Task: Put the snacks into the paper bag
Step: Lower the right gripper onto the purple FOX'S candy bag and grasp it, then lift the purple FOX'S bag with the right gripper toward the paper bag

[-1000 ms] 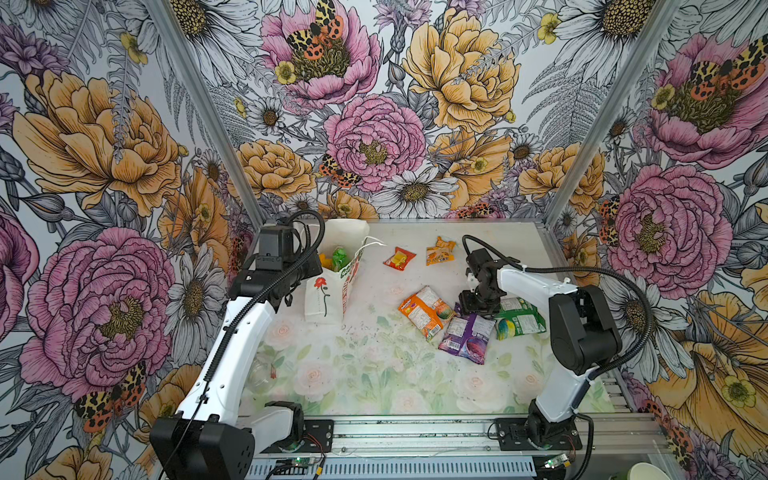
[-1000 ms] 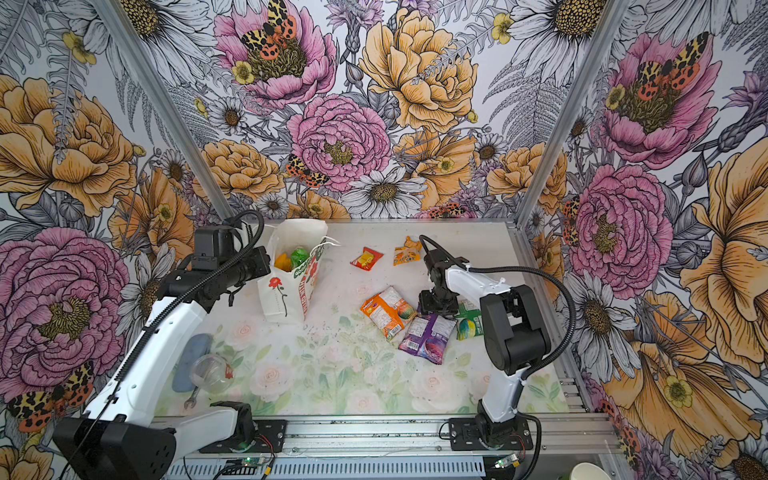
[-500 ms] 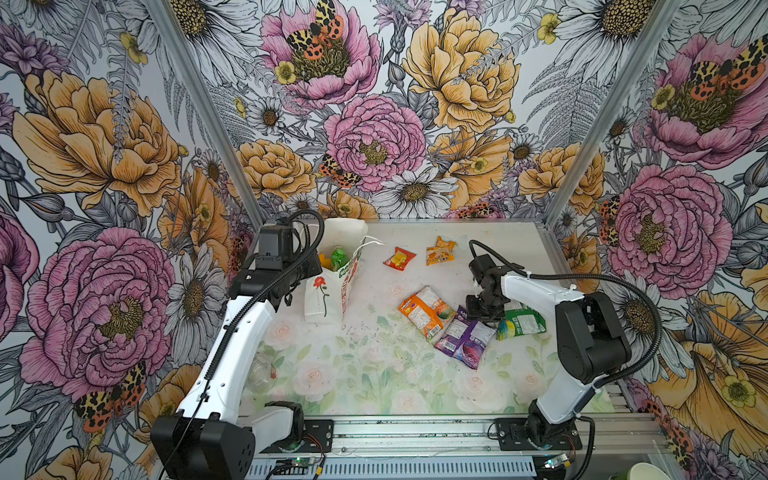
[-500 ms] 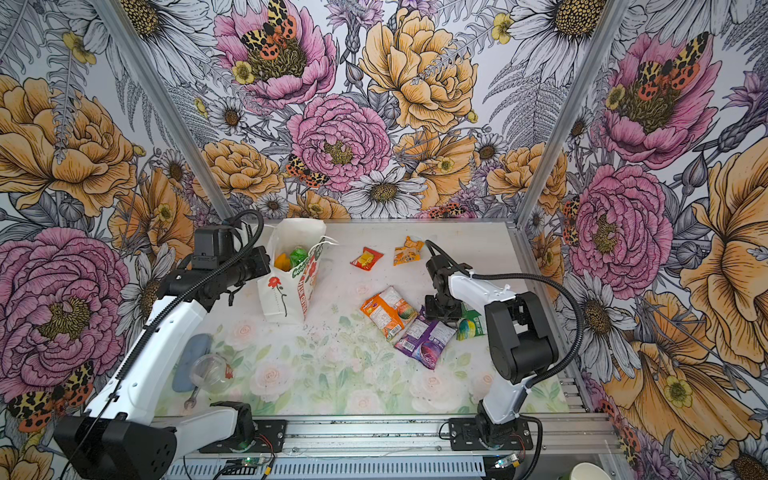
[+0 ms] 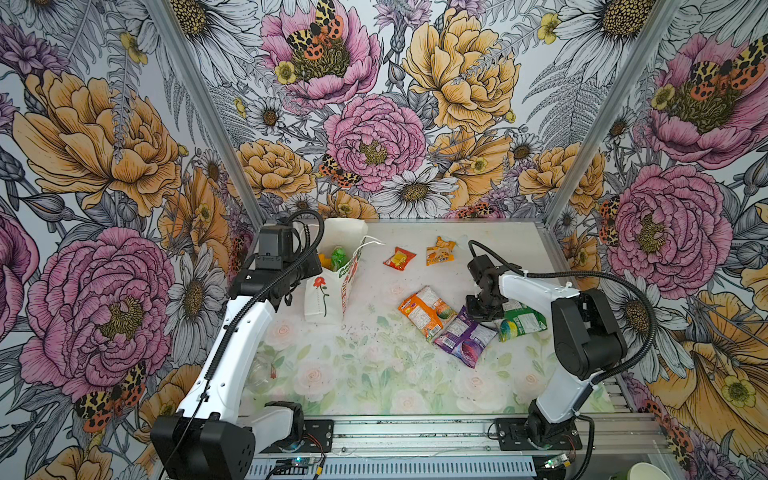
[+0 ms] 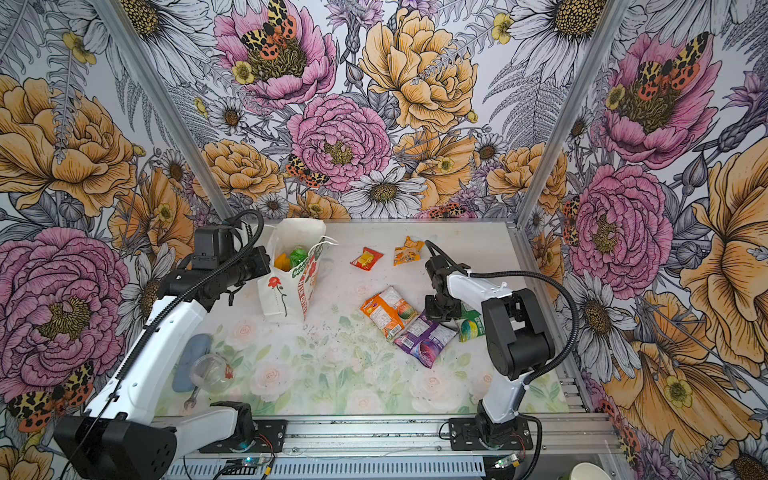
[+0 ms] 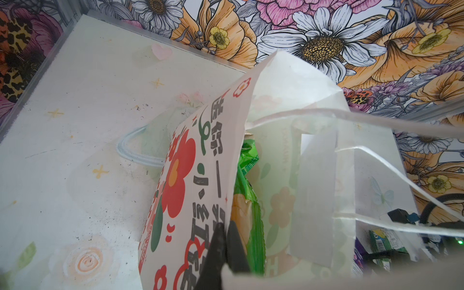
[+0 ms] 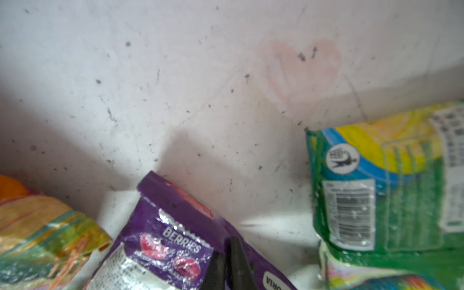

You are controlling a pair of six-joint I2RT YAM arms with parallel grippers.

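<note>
The tall white paper bag (image 5: pixel 323 300) with a red flower drawing stands upright near the back-left corner of the tabletop (image 5: pixel 365 374), and a bright green packet (image 5: pixel 338 257) shows inside it. The left gripper (image 7: pixel 224 247) is clamped on the bag's printed side wall. Near the right edge, the right gripper (image 8: pixel 227 261) is pinched tight on the crinkly purple snack packet (image 5: pixel 465 338), which lies between an orange-white packet (image 5: pixel 423 311) and a green-and-yellow packet (image 5: pixel 521 326).

— What is different at the right arm?
— The right gripper (image 8: pixel 224 248) was open beside the purple packet (image 8: pixel 173 226). Now it has come a little lower, and its jaws have closed on the packet's edge.
</note>
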